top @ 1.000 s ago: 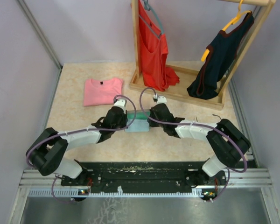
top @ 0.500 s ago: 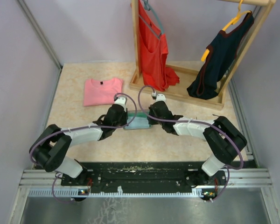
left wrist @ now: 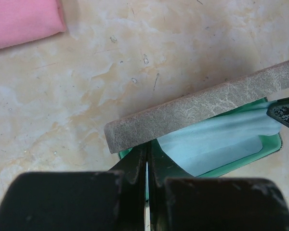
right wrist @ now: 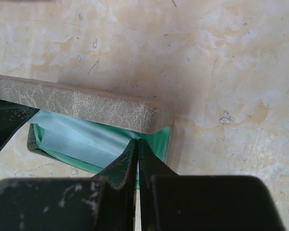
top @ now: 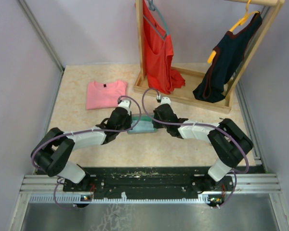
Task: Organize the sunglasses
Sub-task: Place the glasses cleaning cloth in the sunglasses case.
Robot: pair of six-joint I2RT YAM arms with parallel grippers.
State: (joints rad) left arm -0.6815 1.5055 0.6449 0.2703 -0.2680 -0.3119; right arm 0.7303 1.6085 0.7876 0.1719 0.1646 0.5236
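**Top view:** Both wrists cover only the ends of the case. Its two ends are concealed, and its contents are too small to make out. Beyond the case, the rack and the red top are cut off by the upper edge.

**Left wrist view:** The lid runs out at the right edge and hides the far part of the case's interior. The cloth covers most of what remains. The left gripper masks the case's near corner. Beyond the case, the pink shirt is cropped at the frame's corner.

**Right wrist view:** The lid is cut at the left edge. The right gripper masks the case's near rim.

Whether the sunglasses lie inside the case cannot be told.
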